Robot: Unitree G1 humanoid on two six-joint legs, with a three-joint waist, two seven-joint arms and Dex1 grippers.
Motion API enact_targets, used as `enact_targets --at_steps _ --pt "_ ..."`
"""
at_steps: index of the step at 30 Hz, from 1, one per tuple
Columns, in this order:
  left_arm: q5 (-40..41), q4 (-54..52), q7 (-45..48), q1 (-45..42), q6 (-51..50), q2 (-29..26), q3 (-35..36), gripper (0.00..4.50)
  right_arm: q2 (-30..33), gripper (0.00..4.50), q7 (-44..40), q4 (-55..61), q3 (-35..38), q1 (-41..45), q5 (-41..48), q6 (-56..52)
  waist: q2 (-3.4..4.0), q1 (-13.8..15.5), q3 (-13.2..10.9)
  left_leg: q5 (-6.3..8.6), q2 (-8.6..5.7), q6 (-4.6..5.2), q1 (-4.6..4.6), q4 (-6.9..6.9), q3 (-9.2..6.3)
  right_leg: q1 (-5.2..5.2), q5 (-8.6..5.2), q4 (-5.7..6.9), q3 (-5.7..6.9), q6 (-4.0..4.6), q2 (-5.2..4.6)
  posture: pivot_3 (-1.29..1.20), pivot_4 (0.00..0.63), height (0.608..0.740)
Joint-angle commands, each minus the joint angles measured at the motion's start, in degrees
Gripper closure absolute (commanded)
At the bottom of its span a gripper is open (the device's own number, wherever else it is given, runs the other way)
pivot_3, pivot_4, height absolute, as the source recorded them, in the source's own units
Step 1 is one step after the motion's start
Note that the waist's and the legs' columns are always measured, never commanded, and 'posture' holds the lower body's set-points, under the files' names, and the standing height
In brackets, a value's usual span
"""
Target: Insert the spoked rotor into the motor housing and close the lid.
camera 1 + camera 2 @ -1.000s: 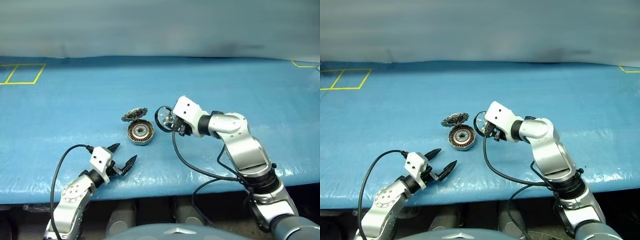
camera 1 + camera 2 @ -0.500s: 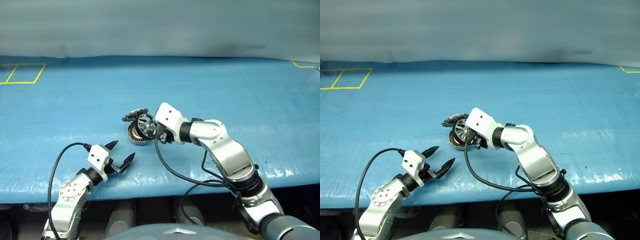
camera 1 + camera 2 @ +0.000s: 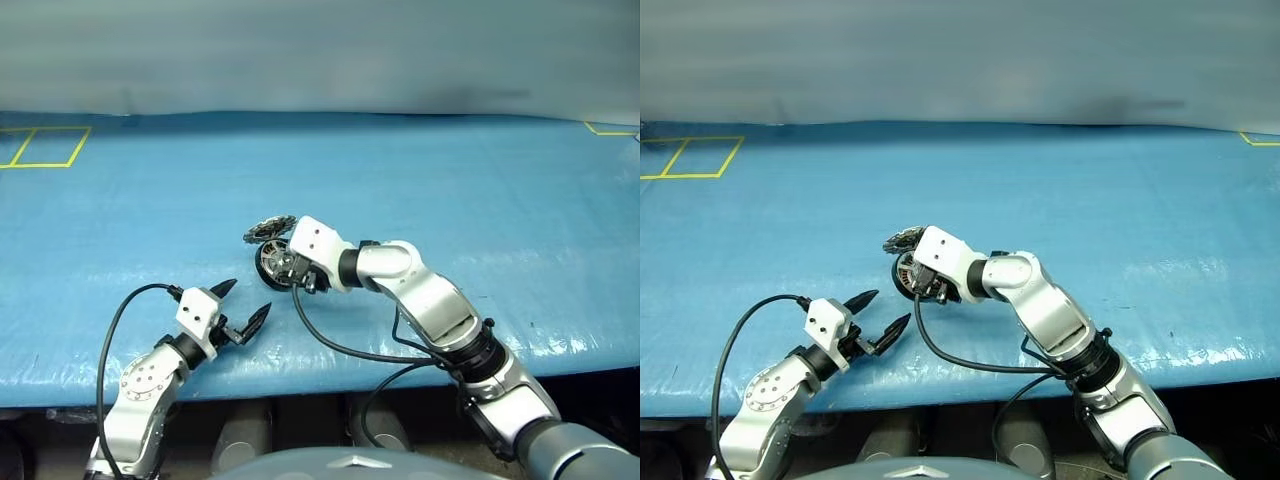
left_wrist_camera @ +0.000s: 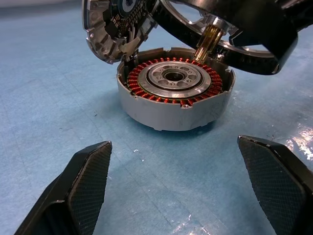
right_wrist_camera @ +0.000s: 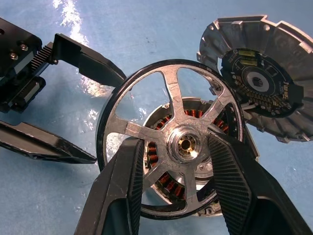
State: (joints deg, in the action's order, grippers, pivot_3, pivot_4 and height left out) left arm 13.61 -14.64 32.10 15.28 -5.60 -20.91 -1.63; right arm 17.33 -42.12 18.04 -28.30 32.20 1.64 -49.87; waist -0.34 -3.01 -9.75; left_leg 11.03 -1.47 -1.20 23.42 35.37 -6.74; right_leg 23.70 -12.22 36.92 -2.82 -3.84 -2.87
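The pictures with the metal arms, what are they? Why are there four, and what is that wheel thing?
These are a robot's two arms, working over a blue table. Two pictures come from cameras in its head, looking down. The other two come from little cameras on its wrists, so you see the black fingers up close.

The right pincer holds the spoked rotor, a dark ring with silver spokes like a small wheel. It holds it by the middle, just above the motor housing, the round grey part with orange wire coils that sits on the table. The rotor is not yet pushed in.

The lid stands tilted up beside the housing.

The left pincer is wide open near the table's front edge and holds nothing.
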Motion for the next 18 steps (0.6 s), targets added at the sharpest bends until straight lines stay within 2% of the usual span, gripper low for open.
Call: enact_targets --at_steps 1,18 --pt "-0.1 -2.3 -0.3 0.1 1.1 0.0 0.3 0.00 -0.3 2.82 0.1 -0.5 0.2 1.9 0.5 3.1 0.00 0.0 0.0 0.00 0.00 0.00 0.00 0.00 0.00 0.00 0.00 0.00 0.00 0.00 0.00 0.00 0.150 0.740" --pt "-0.1 -3.0 -0.7 0.8 0.7 0.1 0.2 0.00 -2.2 2.82 1.2 -10.7 0.6 4.3 -0.6 8.9 0.00 -0.1 0.0 0.00 0.00 0.00 -0.01 -0.02 0.00 0.00 0.00 0.00 -0.01 0.00 0.01 0.00 0.150 0.740"
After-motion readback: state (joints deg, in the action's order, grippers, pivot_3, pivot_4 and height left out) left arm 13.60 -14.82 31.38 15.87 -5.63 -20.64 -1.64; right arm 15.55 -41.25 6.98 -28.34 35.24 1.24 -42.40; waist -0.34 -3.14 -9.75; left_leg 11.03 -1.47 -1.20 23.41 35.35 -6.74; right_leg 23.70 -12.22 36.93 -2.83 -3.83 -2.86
